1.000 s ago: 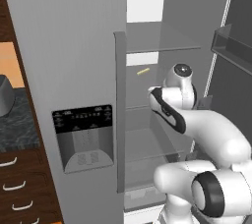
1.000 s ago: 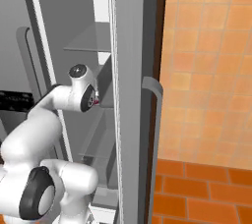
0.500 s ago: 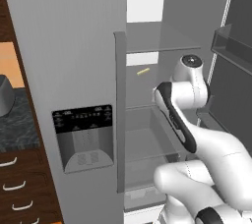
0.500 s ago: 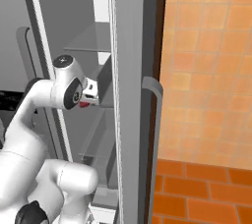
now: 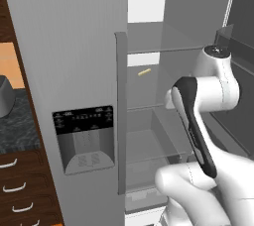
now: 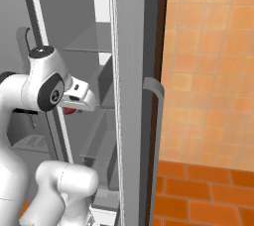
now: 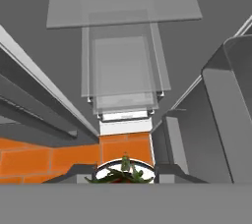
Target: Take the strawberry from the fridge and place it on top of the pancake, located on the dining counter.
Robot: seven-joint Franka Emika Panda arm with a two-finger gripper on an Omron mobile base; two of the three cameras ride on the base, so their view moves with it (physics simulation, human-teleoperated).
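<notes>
While the arm stands bent in front of the open fridge (image 5: 89,46), your pincer (image 7: 123,173) is pinching the strawberry (image 6: 69,110). You can see it in the right base view as a small red spot tucked under the white hand, just left of the fridge's open right door. In the hand view, the strawberry's green leafy top (image 7: 123,171) sits between the two dark fingertips (image 7: 78,171) at the bottom, with the fruit's red body mostly hidden beneath the leaves.

From the left base view, the hand sits out in front of the middle glass shelves (image 5: 149,106), with the elbow raised high on the right near the door bin (image 5: 225,36). A thin yellow stick (image 5: 144,72) lies far back on an upper shelf, well apart from the hand and to its left. The fridge's left door is closed, with its long vertical handle (image 5: 120,111) and the black dispenser panel (image 5: 84,121) facing you.

The hand view looks down past stacked glass shelves (image 7: 123,66) to the orange brick floor (image 7: 54,156) at the foot of the fridge. In the right base view, the open right door's edge and its handle (image 6: 156,121) stand just right of the hand, with the orange tiled wall (image 6: 213,61) beyond.

At the far left of the left base view you see a dark-topped counter (image 5: 17,126) over wood drawers (image 5: 20,185).
</notes>
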